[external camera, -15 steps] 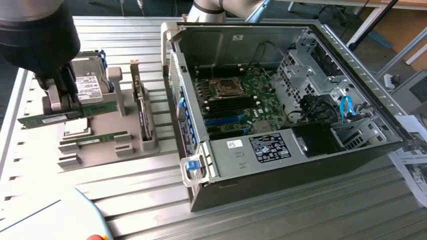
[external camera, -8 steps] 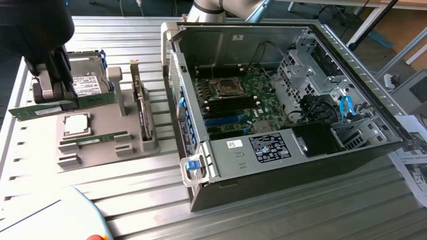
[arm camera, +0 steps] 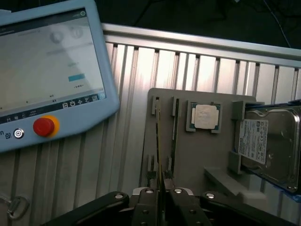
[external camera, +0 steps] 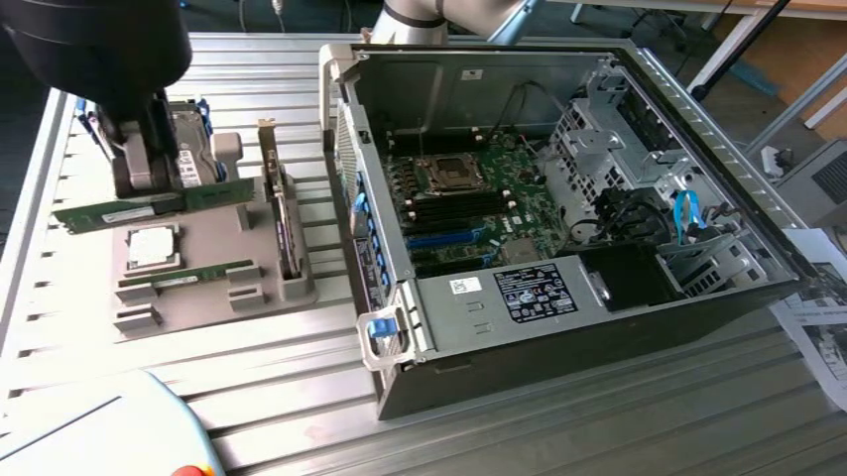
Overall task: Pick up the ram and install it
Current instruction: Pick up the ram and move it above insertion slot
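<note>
The slatted worktop [external camera: 596, 416] carries an open computer case [external camera: 397, 89] on the exterior view's right. A teach pendant [arm camera: 47, 61] lies near a grey holder tray [external camera: 212, 238], which carries a silver hard drive [arm camera: 273, 141]. Over the tray, the gripper [arm camera: 162, 188] is pinched closed on the ram [arm camera: 159, 136], gripping its thin edge. A second stick [arm camera: 174, 136] stands just beside it, with a processor chip [arm camera: 205, 116] nearby.
</note>
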`<state>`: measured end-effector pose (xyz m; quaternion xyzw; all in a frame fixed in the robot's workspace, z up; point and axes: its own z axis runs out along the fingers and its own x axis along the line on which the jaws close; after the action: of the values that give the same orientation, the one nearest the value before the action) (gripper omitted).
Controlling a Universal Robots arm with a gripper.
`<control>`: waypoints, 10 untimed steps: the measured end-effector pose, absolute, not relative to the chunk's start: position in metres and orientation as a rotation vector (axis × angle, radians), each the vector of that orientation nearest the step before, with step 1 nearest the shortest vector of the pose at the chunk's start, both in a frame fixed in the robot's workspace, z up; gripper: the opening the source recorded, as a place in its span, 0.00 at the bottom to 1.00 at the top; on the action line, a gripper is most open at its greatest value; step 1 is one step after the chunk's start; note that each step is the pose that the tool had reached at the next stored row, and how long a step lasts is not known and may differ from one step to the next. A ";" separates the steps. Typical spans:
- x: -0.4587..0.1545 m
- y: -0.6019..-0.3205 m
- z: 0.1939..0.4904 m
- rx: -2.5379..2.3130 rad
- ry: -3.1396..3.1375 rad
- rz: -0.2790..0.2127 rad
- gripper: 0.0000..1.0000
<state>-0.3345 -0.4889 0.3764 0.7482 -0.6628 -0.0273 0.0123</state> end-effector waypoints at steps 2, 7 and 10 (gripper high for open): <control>-0.325 -0.489 0.376 2.331 -2.065 -0.089 0.15; -0.294 -0.489 0.375 2.325 -2.059 -0.103 0.15; -0.275 -0.489 0.374 2.320 -2.055 -0.112 0.15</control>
<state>-0.2747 -0.4889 0.3739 0.7479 -0.6625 -0.0361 0.0200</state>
